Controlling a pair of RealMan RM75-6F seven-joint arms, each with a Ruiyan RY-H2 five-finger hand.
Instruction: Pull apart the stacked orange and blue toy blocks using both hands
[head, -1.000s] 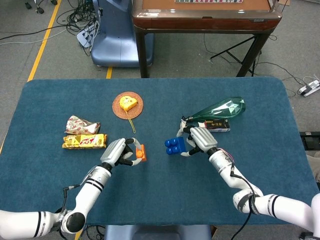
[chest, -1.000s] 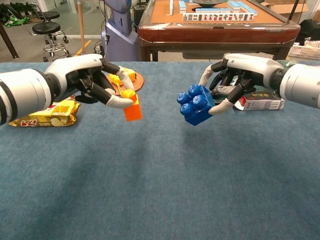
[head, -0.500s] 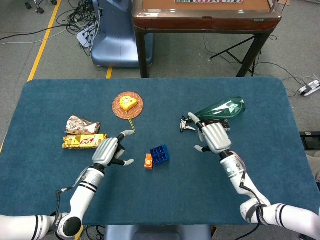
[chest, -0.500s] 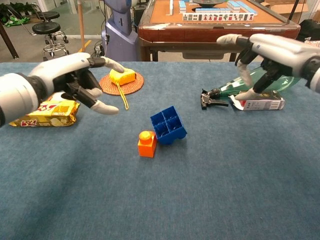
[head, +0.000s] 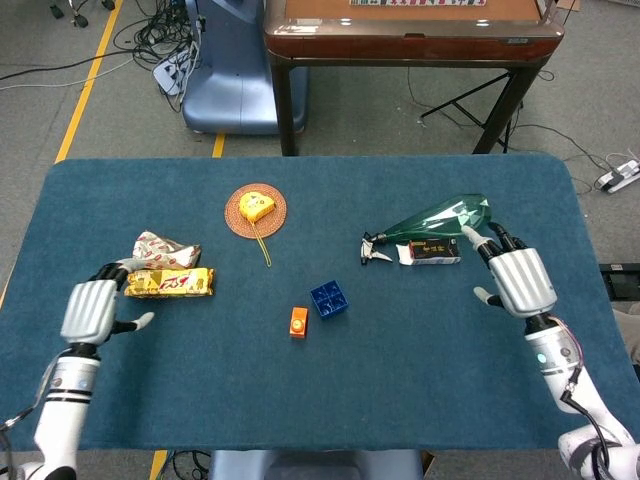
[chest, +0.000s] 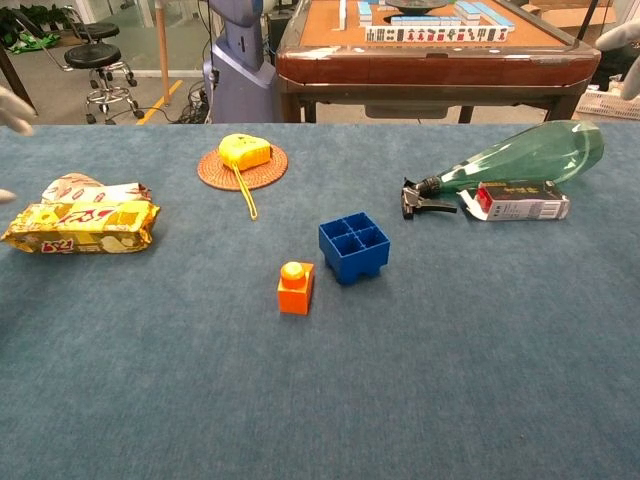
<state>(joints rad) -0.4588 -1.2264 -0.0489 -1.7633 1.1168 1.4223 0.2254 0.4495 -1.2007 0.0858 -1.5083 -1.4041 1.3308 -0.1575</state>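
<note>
grey floor (head: 390, 110), wooden table (chest: 430, 60), stool (chest: 95, 60)

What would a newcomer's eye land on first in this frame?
Mid-table, the small orange toy block and the blue toy block, lying hollow side up, sit apart on the dark blue cloth. The two white robot hands are wide of them, open: left hand beside the yellow snack packet, right hand by the green spray bottle lying on its side.
</note>
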